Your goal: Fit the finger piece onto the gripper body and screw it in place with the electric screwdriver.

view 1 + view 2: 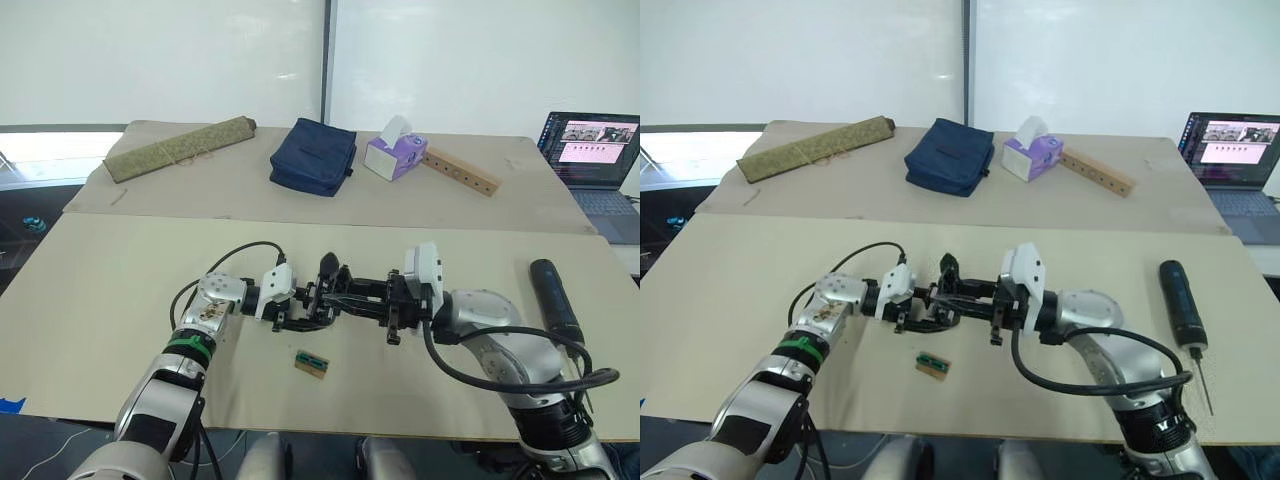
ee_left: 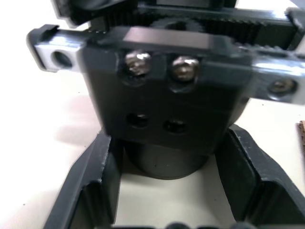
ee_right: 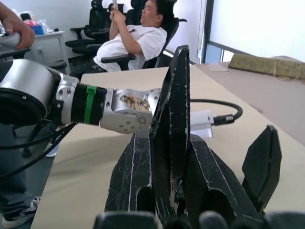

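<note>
On the tabletop (image 1: 100,300), the electric screwdriver (image 1: 555,298) lies far right, the left tool (image 1: 300,312) clamps the gripper body (image 2: 167,119) at centre, and the right tool (image 1: 345,292) pinches the upright finger piece (image 3: 172,124); no writing is readable.

— What's the right gripper (image 3: 190,176) got?
— The finger piece (image 3: 172,119), upright, pinched between its fingers.
— Beyond it?
— The left arm (image 3: 71,107) over the table (image 3: 86,157); a person (image 3: 128,40) seated in a chair.
</note>
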